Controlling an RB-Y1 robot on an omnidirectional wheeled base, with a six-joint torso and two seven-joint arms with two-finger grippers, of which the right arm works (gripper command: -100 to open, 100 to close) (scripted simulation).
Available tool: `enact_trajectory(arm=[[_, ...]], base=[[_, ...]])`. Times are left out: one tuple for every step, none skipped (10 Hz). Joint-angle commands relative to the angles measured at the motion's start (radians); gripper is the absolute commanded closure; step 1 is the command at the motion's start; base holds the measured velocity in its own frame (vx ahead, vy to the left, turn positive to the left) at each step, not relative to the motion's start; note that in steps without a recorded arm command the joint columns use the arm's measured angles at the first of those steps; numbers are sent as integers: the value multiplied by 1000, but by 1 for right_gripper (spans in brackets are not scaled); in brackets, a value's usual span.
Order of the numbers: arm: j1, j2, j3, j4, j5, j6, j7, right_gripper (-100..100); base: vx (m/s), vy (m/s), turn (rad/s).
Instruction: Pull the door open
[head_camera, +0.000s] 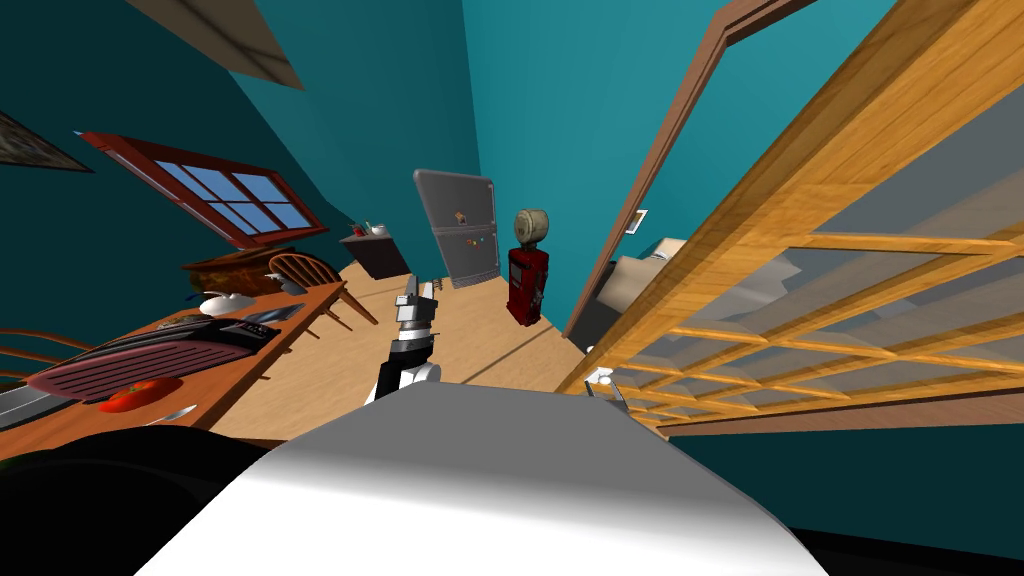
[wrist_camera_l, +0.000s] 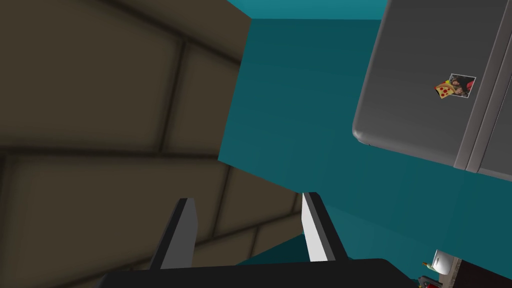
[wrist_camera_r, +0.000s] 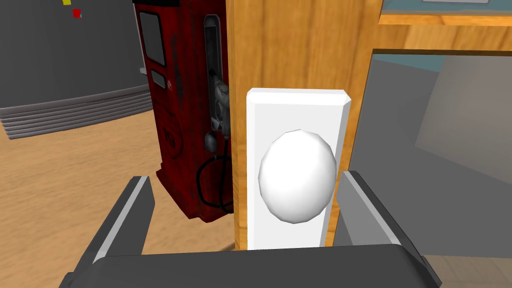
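The door (head_camera: 800, 200) is a wooden frame with glass panes, standing slanted at my right in the head view. Its white round knob (wrist_camera_r: 297, 176) sits on a white plate (wrist_camera_r: 295, 107) on the wooden stile. My right gripper (wrist_camera_r: 245, 181) is open at the knob, which lies between the two fingers, close to one finger (wrist_camera_r: 353, 186). In the head view that gripper (head_camera: 603, 381) is at the door's near edge. My left gripper (head_camera: 412, 292) is held out ahead over the floor, open (wrist_camera_l: 248, 202) with nothing between its fingers.
A red vintage fuel pump (head_camera: 527, 275) stands just past the door's edge, with a grey fridge (head_camera: 458, 228) beside it. A wooden table (head_camera: 270, 345) with dishes and a chair (head_camera: 303, 270) lie to my left. The brown door frame (head_camera: 650, 170) stands behind the door.
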Motion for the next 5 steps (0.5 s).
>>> enact_trajectory(arm=[[4, 24, 28, 0, 18, -13, -11, 100], [4, 24, 28, 0, 18, -13, -11, 100], [4, 24, 28, 0, 18, -13, -11, 100], [7, 28, 34, 11, 20, -27, -15, 100], [7, 28, 34, 11, 20, -27, -15, 100]], base=[[11, -4, 29], [5, 1, 10], [1, 13, -7], [14, 0, 53], [12, -8, 1]])
